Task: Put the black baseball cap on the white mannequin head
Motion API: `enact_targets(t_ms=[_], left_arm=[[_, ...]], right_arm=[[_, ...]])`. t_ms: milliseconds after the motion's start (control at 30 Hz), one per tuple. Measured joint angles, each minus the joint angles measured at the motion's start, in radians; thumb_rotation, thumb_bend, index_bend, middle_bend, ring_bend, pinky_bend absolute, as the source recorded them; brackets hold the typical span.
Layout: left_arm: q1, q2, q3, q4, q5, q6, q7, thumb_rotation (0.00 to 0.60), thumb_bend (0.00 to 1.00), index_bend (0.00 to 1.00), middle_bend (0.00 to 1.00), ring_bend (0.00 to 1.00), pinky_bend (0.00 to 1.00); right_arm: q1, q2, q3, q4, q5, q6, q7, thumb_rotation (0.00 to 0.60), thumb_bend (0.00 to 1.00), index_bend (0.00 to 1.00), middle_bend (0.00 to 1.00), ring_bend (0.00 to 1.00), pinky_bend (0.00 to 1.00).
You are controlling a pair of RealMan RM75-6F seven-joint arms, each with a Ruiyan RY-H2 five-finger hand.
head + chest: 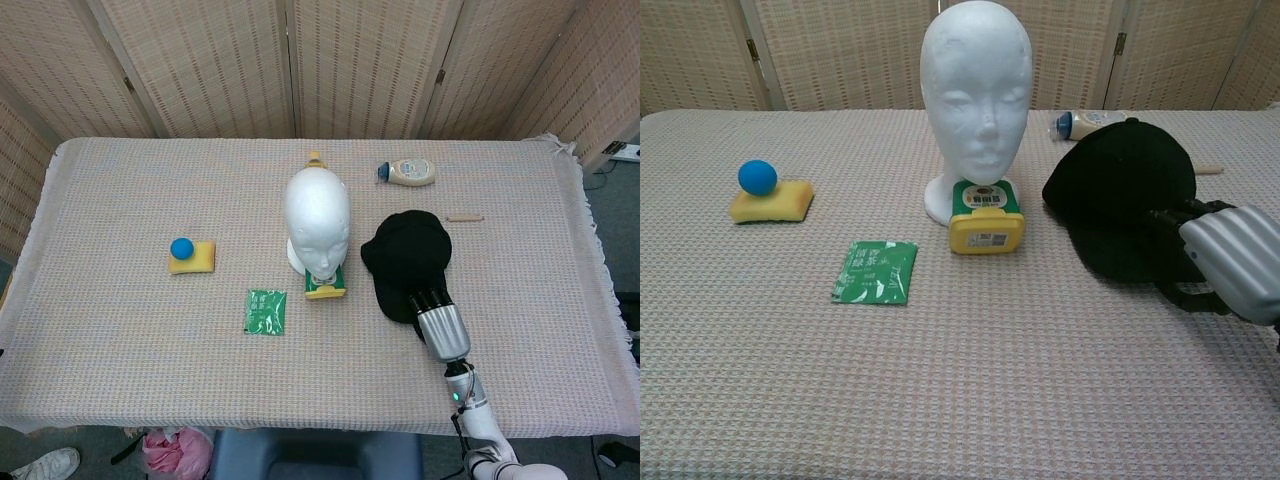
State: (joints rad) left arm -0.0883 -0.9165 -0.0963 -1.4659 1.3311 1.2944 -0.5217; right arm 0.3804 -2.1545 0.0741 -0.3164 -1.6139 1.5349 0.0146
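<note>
The black baseball cap (408,252) lies on the table just right of the white mannequin head (317,220), which stands upright at the table's middle. My right hand (440,322) is at the cap's near brim. In the chest view the fingers (1185,215) of that hand (1225,260) lie over the brim of the cap (1120,190) and the thumb curls under it, so the brim is pinched. The brim edge looks slightly raised off the cloth. The mannequin head (976,90) is bare. My left hand does not show in either view.
A yellow-green box (985,215) sits against the mannequin's base. A green packet (876,271) lies front left of it. A blue ball (758,177) rests on a yellow sponge (771,201) at the left. A bottle (1090,124) and a wooden stick (464,217) lie behind the cap.
</note>
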Motion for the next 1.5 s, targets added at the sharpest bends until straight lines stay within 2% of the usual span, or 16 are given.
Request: enact_targets(t_ms=[233,367,667,867,1167,1500], left_arm=[[0.005,0.001,-0.001,0.002,-0.003,0.003,-0.002,0.6,0.23,0.0,0.0,0.0,0.12],[0.008,0.001,-0.001,0.001,0.0,0.008,-0.002,0.6,0.22,0.0,0.0,0.0,0.12],[0.007,-0.003,-0.001,-0.005,0.0,0.008,0.023,0.6,0.23,0.0,0.0,0.0,0.12],[0.008,-0.004,-0.001,-0.009,-0.005,0.006,0.032,0.6,0.23,0.0,0.0,0.0,0.12],[0.005,-0.005,0.0,-0.008,-0.005,-0.004,0.036,0.6,0.23,0.0,0.0,0.0,0.12],[0.006,-0.004,0.0,-0.004,-0.003,-0.007,0.028,0.6,0.23,0.0,0.0,0.0,0.12]], right_arm=[[0.036,-0.021,0.023,0.052,0.023,0.036,0.023,0.6,0.43,0.64,0.64,0.57,0.75],[0.056,-0.022,0.047,0.069,0.042,0.081,0.039,0.6,0.48,0.71,0.69,0.62,0.82],[0.098,0.018,0.113,0.079,0.098,0.2,0.058,0.6,0.55,0.79,0.75,0.68,0.87],[0.137,0.071,0.15,0.06,0.121,0.296,0.033,0.6,0.56,0.8,0.76,0.69,0.88],[0.212,0.153,0.18,-0.047,0.124,0.389,-0.081,0.6,0.56,0.79,0.76,0.69,0.88],[0.315,0.303,0.209,-0.303,0.076,0.449,-0.344,0.6,0.57,0.81,0.77,0.7,0.88]])
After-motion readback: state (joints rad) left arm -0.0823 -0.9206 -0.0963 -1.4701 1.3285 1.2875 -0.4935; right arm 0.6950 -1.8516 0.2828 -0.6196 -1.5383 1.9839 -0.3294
